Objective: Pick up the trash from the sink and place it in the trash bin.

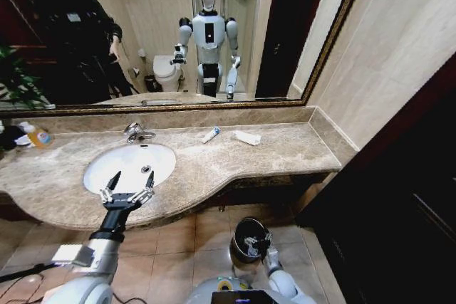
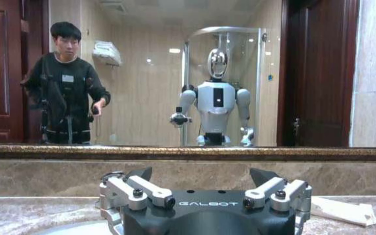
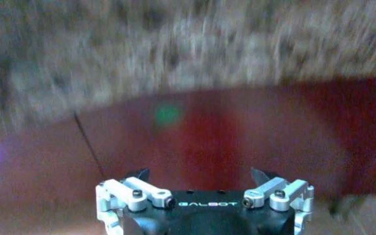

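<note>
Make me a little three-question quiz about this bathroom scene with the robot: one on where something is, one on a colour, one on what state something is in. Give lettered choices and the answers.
1. Where is the left gripper?
A. Over the near edge of the sink
B. Inside the trash bin
C. Touching the mirror

2. What colour is the sink bowl?
A. Black
B. White
C. Red

3. How do the left gripper's fingers stand?
A. Clamped on a tube
B. Spread open, holding nothing
C. Folded flat on the counter

Answers:
1. A, the left gripper hangs at the front rim of the sink, while the trash bin stands on the floor below the counter, by the right gripper.
2. B, the bowl is white inside its beige marble surround.
3. B, the two fingers stand apart with nothing between them; a small white tube and a flat white packet lie on the counter beside the mirror.
</note>
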